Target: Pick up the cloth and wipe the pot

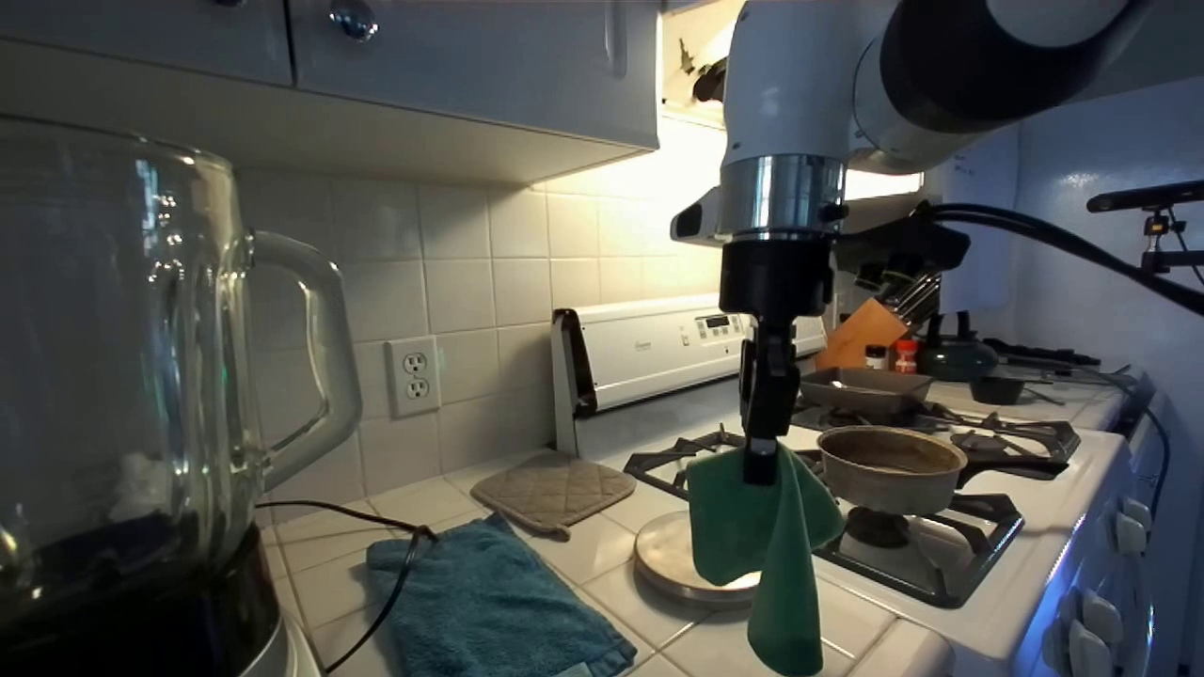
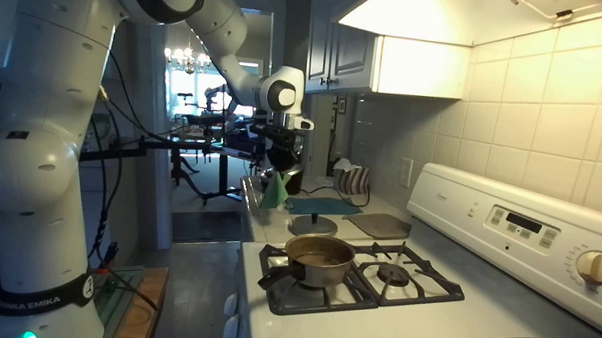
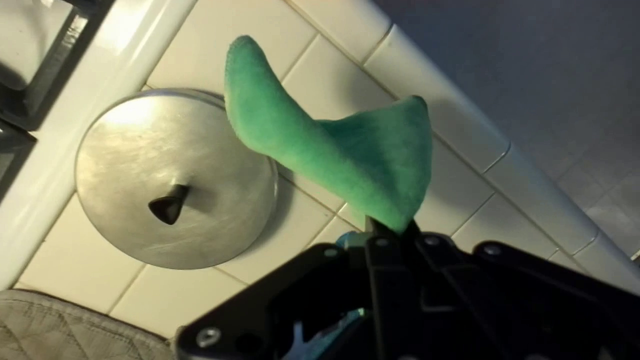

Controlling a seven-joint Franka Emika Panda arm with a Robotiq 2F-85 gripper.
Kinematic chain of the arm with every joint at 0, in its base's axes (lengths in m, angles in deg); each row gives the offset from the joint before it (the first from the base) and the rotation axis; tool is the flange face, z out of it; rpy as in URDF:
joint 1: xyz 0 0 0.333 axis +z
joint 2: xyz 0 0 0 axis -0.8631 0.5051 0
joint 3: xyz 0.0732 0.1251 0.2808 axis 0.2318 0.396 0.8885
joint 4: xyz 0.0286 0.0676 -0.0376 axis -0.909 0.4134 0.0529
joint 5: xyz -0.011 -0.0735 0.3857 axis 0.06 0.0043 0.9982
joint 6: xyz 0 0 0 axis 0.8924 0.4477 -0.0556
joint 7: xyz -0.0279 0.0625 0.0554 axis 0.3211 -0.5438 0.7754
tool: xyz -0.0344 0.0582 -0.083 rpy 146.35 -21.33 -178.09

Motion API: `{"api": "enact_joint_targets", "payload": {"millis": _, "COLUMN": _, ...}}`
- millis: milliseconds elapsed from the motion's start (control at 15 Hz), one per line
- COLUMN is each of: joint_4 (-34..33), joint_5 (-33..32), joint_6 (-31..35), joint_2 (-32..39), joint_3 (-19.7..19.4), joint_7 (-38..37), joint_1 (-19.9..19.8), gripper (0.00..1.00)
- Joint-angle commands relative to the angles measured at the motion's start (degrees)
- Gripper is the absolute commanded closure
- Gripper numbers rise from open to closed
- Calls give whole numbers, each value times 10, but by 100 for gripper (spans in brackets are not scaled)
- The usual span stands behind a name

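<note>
A green cloth (image 1: 729, 527) hangs in loose folds from my gripper (image 1: 760, 461). It also shows in an exterior view (image 2: 275, 191) and in the wrist view (image 3: 345, 155). My gripper is shut on one part of the cloth, with its fingertips (image 3: 392, 227) pinching it. The cloth hangs over the tiled counter beside the stove. The pot (image 1: 889, 484) is grey, with a brown-stained inside and a black handle. It sits upright on a front burner in both exterior views (image 2: 330, 271), apart from the cloth. The pot is out of the wrist view.
A round metal lid (image 3: 130, 160) with a black knob lies on the counter near the cloth. A grey pot holder (image 1: 555, 489), a blue towel (image 1: 489, 602) and a glass blender (image 1: 310, 376) are on the counter. A dark baking pan (image 1: 865, 390) sits on the stove.
</note>
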Motion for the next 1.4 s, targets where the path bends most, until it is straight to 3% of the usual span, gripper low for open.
{"api": "enact_joint_targets", "payload": {"millis": 0, "joint_4": -63, "joint_5": -6, "joint_6": -33, "joint_2": 59, "joint_3": 0, "joint_7": 38, "joint_1": 18, "gripper": 99}}
{"api": "enact_joint_targets", "payload": {"millis": 800, "joint_4": -168, "joint_5": -1, "joint_6": -63, "joint_2": 159, "joint_3": -4, "joint_7": 89, "joint_1": 43, "gripper": 99}}
{"api": "enact_joint_targets", "payload": {"millis": 867, "joint_4": -174, "joint_5": -2, "joint_6": -65, "joint_2": 164, "joint_3": -5, "joint_7": 88, "joint_1": 46, "gripper": 92}}
{"api": "enact_joint_targets", "payload": {"millis": 933, "joint_4": -181, "joint_5": -2, "joint_6": -67, "joint_2": 169, "joint_3": -6, "joint_7": 86, "joint_1": 47, "gripper": 69}}
{"api": "enact_joint_targets", "payload": {"millis": 1067, "joint_4": -191, "joint_5": -3, "joint_6": -69, "joint_2": 177, "joint_3": -9, "joint_7": 84, "joint_1": 50, "gripper": 66}}
{"api": "enact_joint_targets", "payload": {"millis": 1333, "joint_4": -194, "joint_5": -7, "joint_6": -57, "joint_2": 169, "joint_3": -13, "joint_7": 74, "joint_1": 55, "gripper": 41}}
